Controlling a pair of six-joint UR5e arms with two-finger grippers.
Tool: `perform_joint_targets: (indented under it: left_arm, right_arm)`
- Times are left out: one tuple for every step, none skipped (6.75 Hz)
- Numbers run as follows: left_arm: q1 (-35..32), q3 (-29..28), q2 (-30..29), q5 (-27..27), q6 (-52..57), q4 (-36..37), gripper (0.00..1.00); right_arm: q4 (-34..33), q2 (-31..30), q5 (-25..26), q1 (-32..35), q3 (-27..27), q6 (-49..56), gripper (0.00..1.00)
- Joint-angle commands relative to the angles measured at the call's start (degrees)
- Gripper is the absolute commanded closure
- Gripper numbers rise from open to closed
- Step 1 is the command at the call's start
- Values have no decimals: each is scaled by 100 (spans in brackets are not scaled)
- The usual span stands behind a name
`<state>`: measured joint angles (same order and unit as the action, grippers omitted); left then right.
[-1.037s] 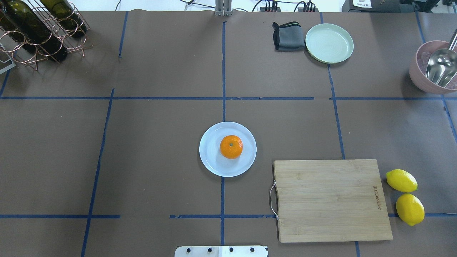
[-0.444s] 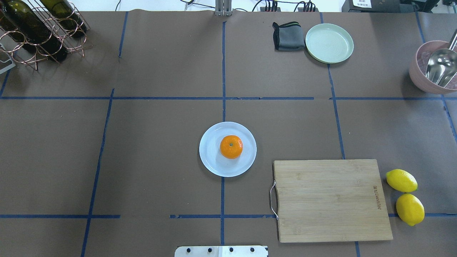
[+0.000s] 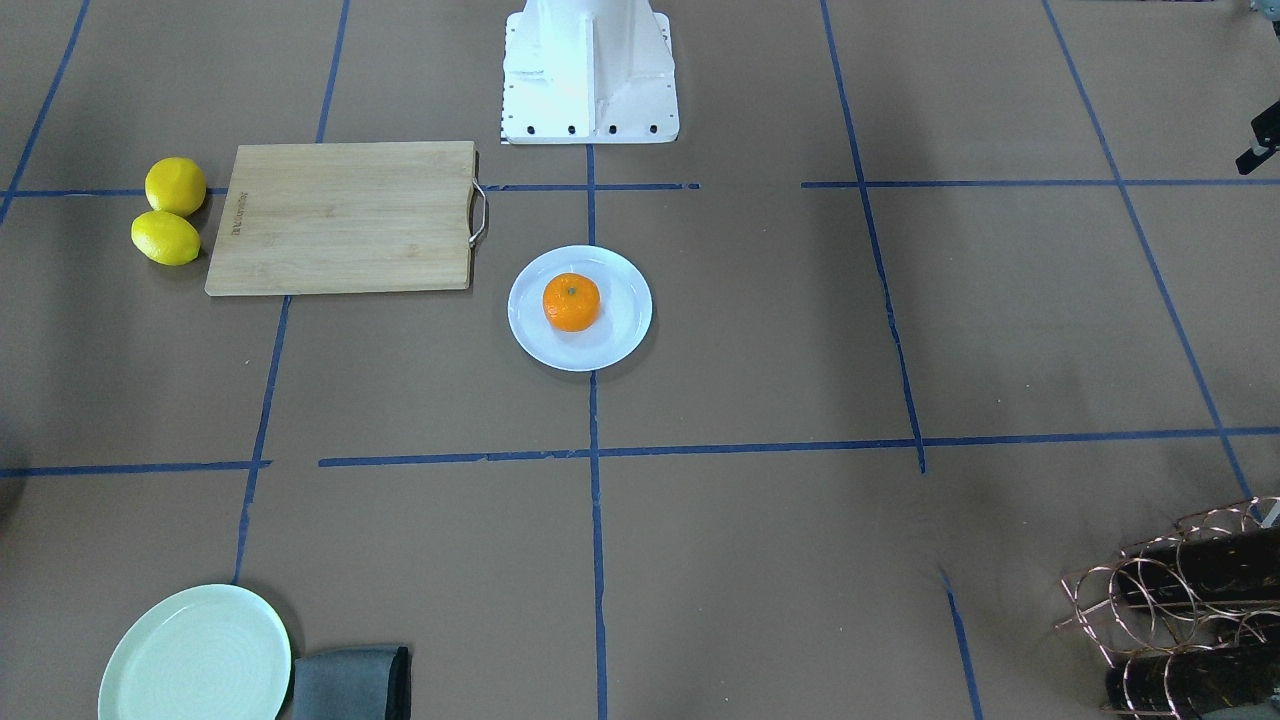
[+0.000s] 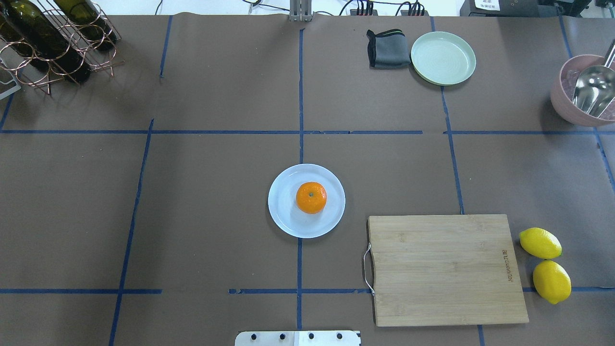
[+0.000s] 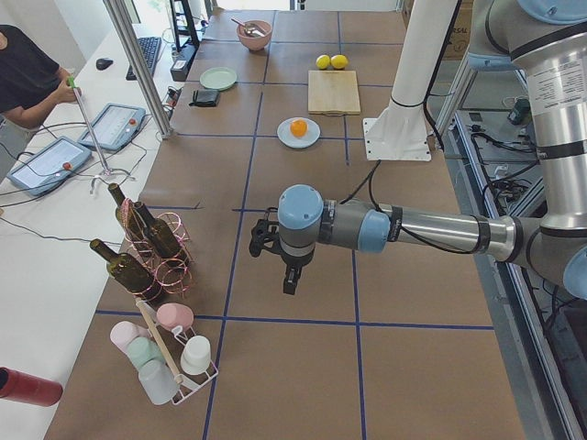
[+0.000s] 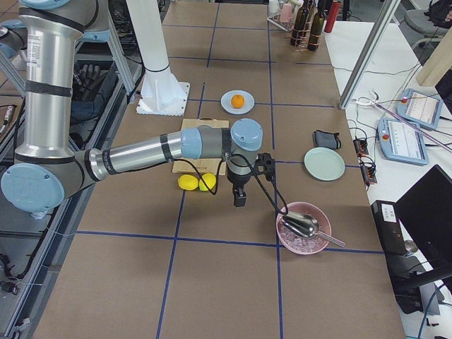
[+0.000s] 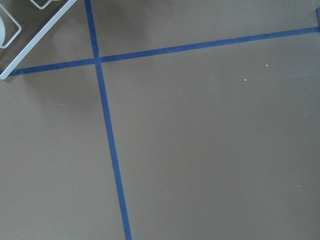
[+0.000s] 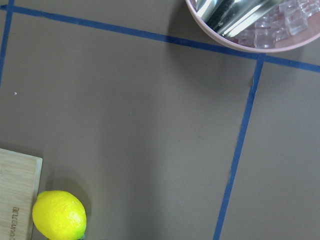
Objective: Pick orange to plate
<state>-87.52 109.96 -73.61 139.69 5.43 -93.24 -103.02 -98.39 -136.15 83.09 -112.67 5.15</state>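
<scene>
Silver tubes (image 5: 440, 229), lt-blue joint caps (image 5: 301, 205), blk cables (image 5: 363, 181), white base (image 3: 590, 70).

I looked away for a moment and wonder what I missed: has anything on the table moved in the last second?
Nothing visibly changed. In the overhead view the orange sits on the white plate exactly as it did a second ago, and the cutting board and lemons lie where they were.

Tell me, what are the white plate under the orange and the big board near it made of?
The plate looks like glazed ceramic, or maybe hard plastic: it is smooth, shiny white with a faint bluish tint. The board looks like bamboo or wood: pale tan strips with grain and a dull finish. Its thin handle looks like metal.
</scene>
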Motion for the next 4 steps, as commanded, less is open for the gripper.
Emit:
perform_joint_targets:
  left_arm:
    - [-275,-159,-3,92,136,78,0]
    - [-275,-228,-21,102,38,70,0]
    - [-275,-220,-22,102,20,70,0]
    - [-283,-194,13,102,-85,35,0]
  right_arm:
    - [106,-197,1,-3,79,4,0]
    - [106,-198,1,-3,79,-23,0]
    - [106,-180,1,-3,114,-40,0]
    - [115,-180,10,-3,166,-41,0]
